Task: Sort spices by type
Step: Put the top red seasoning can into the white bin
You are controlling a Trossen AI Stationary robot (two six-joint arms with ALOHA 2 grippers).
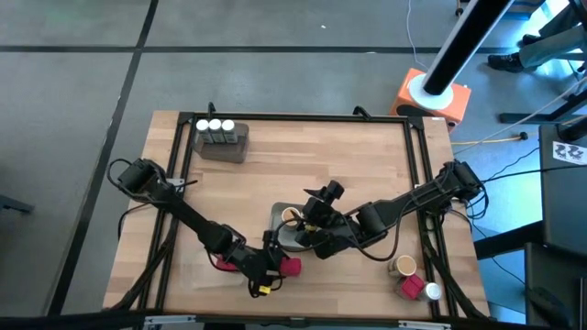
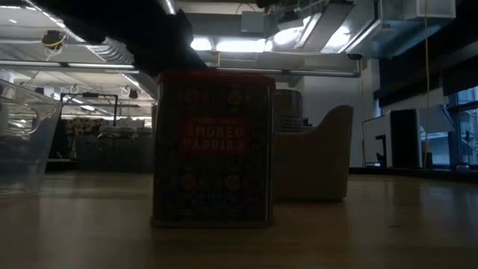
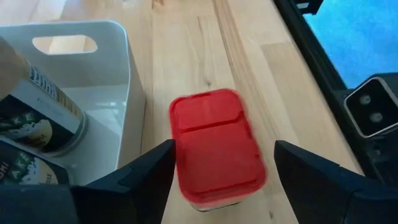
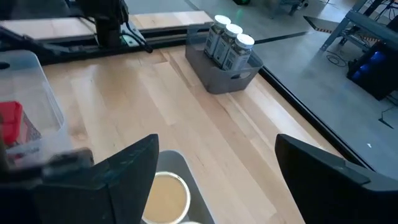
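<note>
Spices sit scattered over a pale wooden bench point(image 1: 293, 165) framed by black rails, with grey floor around it and an orange-based stand off the far right corner. In the low view the room behind is dim, with lit ceiling panels and ducting. A grey tray point(image 1: 223, 144) at the far left of the bench holds three white-capped jars point(image 1: 215, 126) standing upright in a row; the right wrist view shows them close together at one end of that tray. A white tray point(image 3: 93, 74) near the middle front holds dark-labelled tan-lidded jars point(image 3: 43, 112). Just beside that tray's outer wall, on the bare wood, stands a red-lidded tin point(image 3: 214, 146), upright, its label reading smoked paprika in the low view. The left gripper point(image 3: 221, 168) hangs over this tin with its jaws spread wide on either side of the lid, not touching it. The right gripper point(image 4: 214, 180) hovers above the white tray, jaws wide apart and holding nothing, with a round tan lid point(image 4: 165, 198) below them. A clear tray point(image 4: 28, 106) with a red box point(image 4: 11, 124) inside shows at the edge of the right wrist view. Near the front right corner stand a tan-lidded jar point(image 1: 403, 266), a red container point(image 1: 410, 286) and a white-capped one point(image 1: 431, 292), close together.
</note>
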